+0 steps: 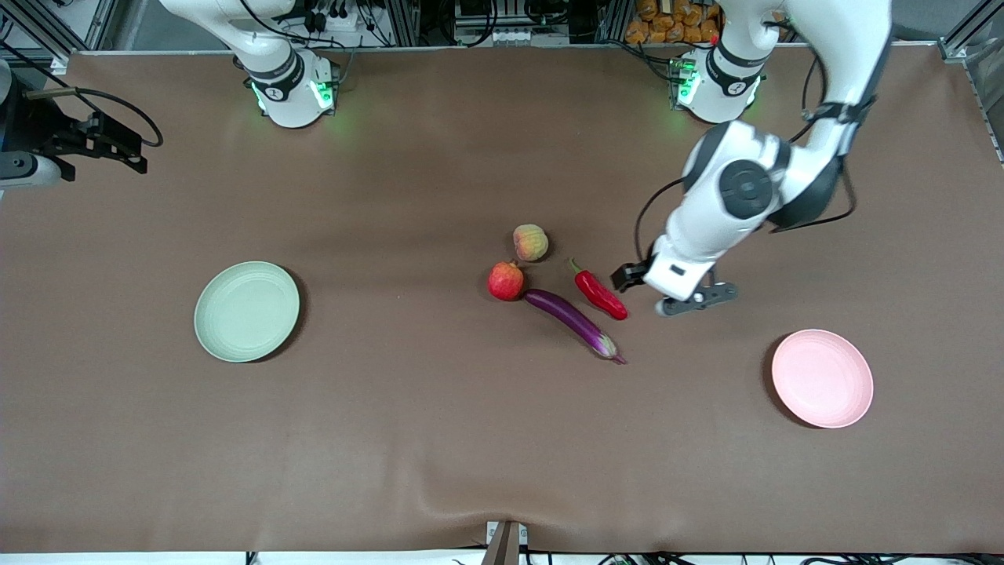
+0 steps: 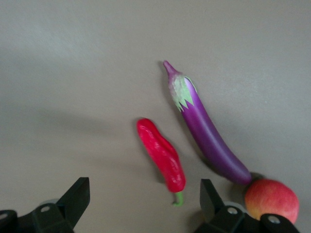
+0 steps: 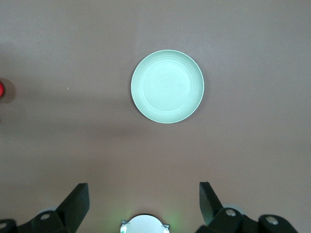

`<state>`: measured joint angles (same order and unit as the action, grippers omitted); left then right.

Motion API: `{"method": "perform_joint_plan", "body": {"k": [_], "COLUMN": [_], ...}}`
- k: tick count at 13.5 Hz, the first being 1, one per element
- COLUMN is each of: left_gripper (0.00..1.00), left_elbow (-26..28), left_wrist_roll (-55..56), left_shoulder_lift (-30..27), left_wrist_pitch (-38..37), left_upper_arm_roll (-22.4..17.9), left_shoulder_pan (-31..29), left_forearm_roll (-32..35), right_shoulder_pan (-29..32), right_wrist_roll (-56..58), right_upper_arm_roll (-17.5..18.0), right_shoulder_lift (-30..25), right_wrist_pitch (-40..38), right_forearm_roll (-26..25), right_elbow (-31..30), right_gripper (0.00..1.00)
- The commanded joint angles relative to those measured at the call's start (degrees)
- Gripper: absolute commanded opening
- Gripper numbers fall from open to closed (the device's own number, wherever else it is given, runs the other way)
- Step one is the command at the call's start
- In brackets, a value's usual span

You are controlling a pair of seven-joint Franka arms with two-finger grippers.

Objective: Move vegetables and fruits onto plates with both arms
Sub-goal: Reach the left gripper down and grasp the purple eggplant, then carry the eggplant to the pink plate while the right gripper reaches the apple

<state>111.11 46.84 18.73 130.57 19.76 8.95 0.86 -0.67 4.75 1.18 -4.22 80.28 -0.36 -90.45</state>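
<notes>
Worktop: brown matte sheet, flat, slightly rippled at the near edge; cables and frame rails along the robots' end.
Produce cluster: near centre; peach at 12 o'clock, pomegranate at 9, chili pepper at 3, eggplant at 5.
Plates: pale green plate toward the right arm's end, pale pink plate toward the left arm's end; both bare.
Left hand: well above the worktop near the chili, fingers spread wide, nothing held.
Right hand: waiting high over the worktop above the green plate, fingers wide, nothing held.
Risk, chili: glossy, tapered, wrinkled skin; likely to squirt out of a pinch taken near the thin tip.
Risk, neighbours: eggplant close alongside, its blunt end touching the pomegranate; wide fingers may nudge it and set the round fruit rolling.
Shapes: eggplant long, slim, smooth purple with pale green calyx; peach creased, yellowish-pink; plates round, shallow, matte.
</notes>
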Motion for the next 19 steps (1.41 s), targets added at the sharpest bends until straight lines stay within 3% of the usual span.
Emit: {"method": "perform_joint_plan", "body": {"k": [1,4,8,11,14,15,16,17,18,19], "left_gripper": [1.00,1.00,1.00,0.97,0.75,0.62,0.43,0.15,0.00,0.00], "left_elbow": [-0.5,-3.3,-12.6,-13.5,-13.4,-12.9,-12.9,-12.9,-12.9,-12.9], "left_wrist_roll": [10.8,20.7,36.6,41.5,43.1,43.2,43.3,43.2,43.1,42.9], "left_shoulder_lift": [4.7,11.3,21.0,22.8,24.1,23.9,24.0,24.0,23.6,22.7], "left_wrist_pitch": [5.7,12.9,13.4,13.4,13.4,13.4,13.3,13.2,12.9,12.0], "left_upper_arm_roll": [0.1,-0.3,-0.4,-0.4,-0.4,-0.3,-0.3,-0.3,-0.3,-0.4], "left_shoulder_pan": [2.1,5.1,8.4,8.8,9.6,9.2,9.2,9.2,9.2,8.9], "left_forearm_roll": [2.7,4.6,14.5,19.1,19.0,19.1,19.1,19.0,19.1,19.2], "right_shoulder_pan": [0.6,0.6,0.4,-0.2,-0.7,-0.9,-1.4,-2.7,-2.9,-3.0], "right_wrist_roll": [-0.8,-0.7,-0.7,-0.7,0.1,0.2,0.2,0.2,0.2,0.2], "right_upper_arm_roll": [0.1,0.1,0.1,0.3,0.3,0.3,0.3,0.3,0.3,0.3], "right_shoulder_lift": [-0.8,-0.8,-0.8,-0.4,-0.3,-0.3,-0.2,1.0,2.2,2.4], "right_wrist_pitch": [-0.9,-1.1,-1.0,-0.5,1.4,2.1,2.7,3.2,3.0,3.0], "right_forearm_roll": [1.1,1.0,0.9,1.0,0.5,-0.4,-2.0,-3.6,-4.0,-3.9], "right_elbow": [-0.3,-0.3,-0.2,0.0,0.0,0.1,0.3,0.4,0.6,0.7], "right_gripper": [1.00,1.00,1.00,1.00,1.00,1.00,1.00,1.00,1.00,1.00]}}
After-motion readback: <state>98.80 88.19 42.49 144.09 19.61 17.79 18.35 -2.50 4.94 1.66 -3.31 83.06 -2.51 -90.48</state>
